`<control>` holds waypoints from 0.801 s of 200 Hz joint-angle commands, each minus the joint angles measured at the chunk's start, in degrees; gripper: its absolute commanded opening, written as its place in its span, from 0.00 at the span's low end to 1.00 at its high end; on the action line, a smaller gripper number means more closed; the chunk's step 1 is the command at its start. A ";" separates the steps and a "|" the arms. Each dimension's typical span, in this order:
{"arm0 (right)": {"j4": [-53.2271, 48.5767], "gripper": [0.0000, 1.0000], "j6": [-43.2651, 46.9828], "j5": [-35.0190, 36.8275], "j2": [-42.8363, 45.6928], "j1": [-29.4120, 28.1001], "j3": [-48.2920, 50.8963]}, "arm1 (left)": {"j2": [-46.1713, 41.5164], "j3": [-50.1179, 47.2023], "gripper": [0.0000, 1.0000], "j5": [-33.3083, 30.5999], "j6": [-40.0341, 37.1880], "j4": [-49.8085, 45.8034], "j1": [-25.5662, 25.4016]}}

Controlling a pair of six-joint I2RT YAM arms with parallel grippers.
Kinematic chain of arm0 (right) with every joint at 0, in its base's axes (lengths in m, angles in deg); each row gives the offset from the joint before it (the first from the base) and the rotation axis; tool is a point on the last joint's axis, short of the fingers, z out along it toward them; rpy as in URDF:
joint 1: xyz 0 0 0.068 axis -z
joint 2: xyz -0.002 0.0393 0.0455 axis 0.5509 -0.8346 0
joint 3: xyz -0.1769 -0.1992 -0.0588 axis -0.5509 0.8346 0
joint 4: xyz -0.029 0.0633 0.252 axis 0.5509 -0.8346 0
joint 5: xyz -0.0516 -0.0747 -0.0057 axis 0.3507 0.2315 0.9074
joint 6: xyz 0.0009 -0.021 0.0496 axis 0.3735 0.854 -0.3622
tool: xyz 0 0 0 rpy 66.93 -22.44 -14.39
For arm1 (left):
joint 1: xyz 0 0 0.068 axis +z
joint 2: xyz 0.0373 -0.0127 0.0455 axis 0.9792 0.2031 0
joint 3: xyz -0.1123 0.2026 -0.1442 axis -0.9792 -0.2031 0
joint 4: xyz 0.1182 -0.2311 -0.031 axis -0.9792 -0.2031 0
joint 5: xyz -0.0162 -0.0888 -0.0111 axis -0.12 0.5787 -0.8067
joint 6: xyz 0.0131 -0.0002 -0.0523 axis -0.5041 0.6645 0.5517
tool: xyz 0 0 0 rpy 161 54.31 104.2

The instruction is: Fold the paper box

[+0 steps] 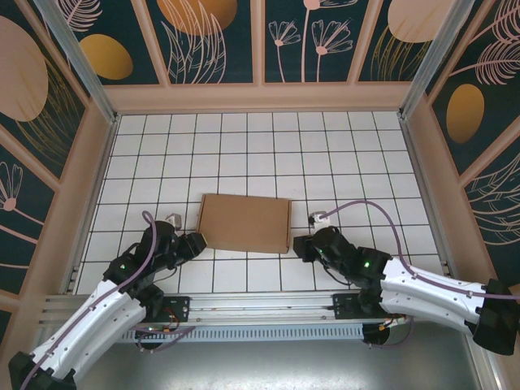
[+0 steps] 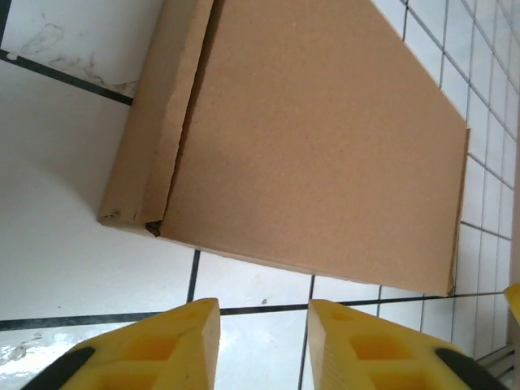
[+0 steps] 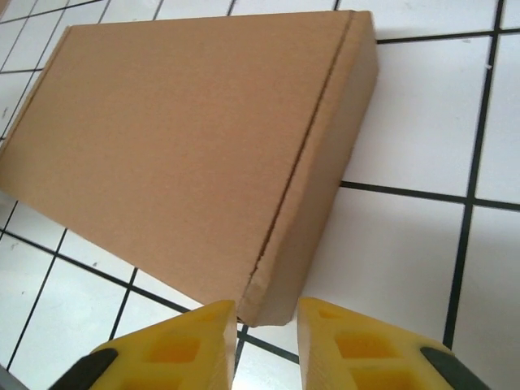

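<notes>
The paper box (image 1: 244, 223) lies closed and flat on the tiled floor, a plain brown cardboard rectangle. My left gripper (image 1: 197, 243) is at the box's near left corner. In the left wrist view the gripper (image 2: 262, 303) is open with bare tile between its yellow fingers, and the paper box (image 2: 317, 138) lies just ahead, its side flap slightly raised along the left edge. My right gripper (image 1: 300, 246) is at the near right corner. In the right wrist view that gripper (image 3: 265, 303) is open, and the corner of the paper box (image 3: 187, 138) reaches in between the fingertips.
White tiles with black grout lines (image 1: 268, 154) cover the floor around the box. Wooden walls with patterned panels (image 1: 260, 93) close off the back and both sides. A metal rail (image 1: 260, 305) runs along the near edge by the arm bases.
</notes>
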 commanded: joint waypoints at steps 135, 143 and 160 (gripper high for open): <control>19.58 0.53 0.93 -22.73 -28.02 21.02 -6.11 | 25.87 -0.72 0.57 -15.55 -11.20 28.15 1.69; 20.26 0.51 1.46 -23.10 -29.75 21.54 -6.41 | 27.42 -1.48 0.54 -13.67 -10.15 30.19 1.74; 20.91 0.42 2.67 -23.10 -32.60 23.08 -7.10 | 29.78 -3.11 0.46 -9.59 -8.09 35.48 1.69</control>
